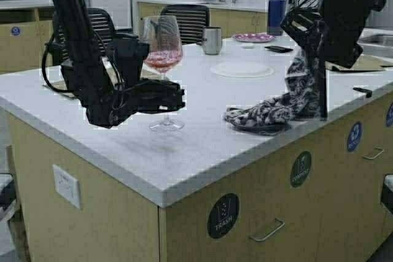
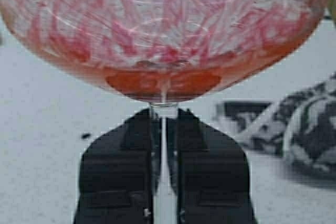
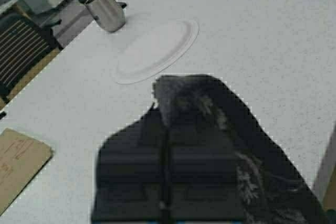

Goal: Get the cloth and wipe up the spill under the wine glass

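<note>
My left gripper (image 2: pixel 164 171) pinches the wine glass (image 1: pixel 163 59) stem, near the worktop's (image 1: pixel 202 151) front edge. Right gripper (image 3: pixel 165 145) grips the cloth (image 1: pixel 279 108) (tail trailing on the worktop).

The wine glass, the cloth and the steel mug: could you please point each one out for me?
wine glass (image 1: pixel 162 44), high view, on the speckled bowl.
cloth (image 1: pixel 261 116), high view, on the bunched part lying on the counter.
steel mug (image 1: pixel 212 40), high view, on its side wall.

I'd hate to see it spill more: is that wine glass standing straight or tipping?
Upright. The wine glass stands straight, its stem pinched by the left gripper; whether its foot touches the counter I cannot tell.
</note>
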You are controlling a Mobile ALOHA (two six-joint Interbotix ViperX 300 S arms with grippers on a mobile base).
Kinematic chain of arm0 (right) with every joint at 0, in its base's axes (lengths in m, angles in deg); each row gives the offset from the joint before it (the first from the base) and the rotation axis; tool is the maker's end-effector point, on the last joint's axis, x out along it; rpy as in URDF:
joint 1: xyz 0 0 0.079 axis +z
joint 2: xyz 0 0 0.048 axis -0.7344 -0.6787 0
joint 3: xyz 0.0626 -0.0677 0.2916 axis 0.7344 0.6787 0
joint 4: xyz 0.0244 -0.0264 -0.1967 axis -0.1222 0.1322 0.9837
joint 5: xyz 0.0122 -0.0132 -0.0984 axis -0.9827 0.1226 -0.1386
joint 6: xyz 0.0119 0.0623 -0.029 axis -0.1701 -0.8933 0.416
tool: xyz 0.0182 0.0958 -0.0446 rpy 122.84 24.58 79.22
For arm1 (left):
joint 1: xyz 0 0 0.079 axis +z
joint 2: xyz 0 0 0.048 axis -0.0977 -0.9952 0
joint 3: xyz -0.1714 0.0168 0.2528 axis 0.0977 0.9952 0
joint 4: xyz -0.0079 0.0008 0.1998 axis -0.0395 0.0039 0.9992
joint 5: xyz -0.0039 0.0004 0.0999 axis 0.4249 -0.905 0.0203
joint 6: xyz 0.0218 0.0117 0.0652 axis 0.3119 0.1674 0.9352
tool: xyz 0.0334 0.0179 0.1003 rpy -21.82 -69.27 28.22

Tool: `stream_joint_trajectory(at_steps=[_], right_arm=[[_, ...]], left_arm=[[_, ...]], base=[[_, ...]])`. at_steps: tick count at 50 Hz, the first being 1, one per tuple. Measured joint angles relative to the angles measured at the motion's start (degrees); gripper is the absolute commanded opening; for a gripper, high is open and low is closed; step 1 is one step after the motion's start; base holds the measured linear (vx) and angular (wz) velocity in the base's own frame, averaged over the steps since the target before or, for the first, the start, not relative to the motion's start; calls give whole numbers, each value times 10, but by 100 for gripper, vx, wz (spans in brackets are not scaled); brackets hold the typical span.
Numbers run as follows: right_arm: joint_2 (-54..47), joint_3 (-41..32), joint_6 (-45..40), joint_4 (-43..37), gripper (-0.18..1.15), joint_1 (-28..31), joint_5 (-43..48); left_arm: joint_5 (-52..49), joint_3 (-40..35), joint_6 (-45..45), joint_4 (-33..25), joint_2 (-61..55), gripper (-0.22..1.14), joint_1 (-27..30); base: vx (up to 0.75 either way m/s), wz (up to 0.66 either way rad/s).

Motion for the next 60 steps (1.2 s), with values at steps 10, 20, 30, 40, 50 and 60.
stream_joint_trajectory(at_steps=[10, 20, 30, 40, 50, 60], right_arm=[[1, 2, -1, 11, 6, -4, 0], [0, 1, -1, 14, 6, -3, 0], [0, 4, -1, 18, 6, -3, 0], [0, 30, -2, 27, 6, -3, 0], [11, 86, 0, 69, 6, 3, 0], [62, 120, 4, 185, 6, 8, -55]], left_arm=[[1, -8, 3, 1, -19, 54, -2], [1, -8, 8, -12, -25, 87, -3], [20, 6, 20, -18, -25, 95, -2], [80, 83, 20, -18, 0, 95, -2], [178, 220, 13, -20, 49, 95, -2], [188, 326, 3, -20, 113, 95, -4]], base=[[0, 0], [0, 0], [0, 0], [0, 0], [0, 0], [0, 0]])
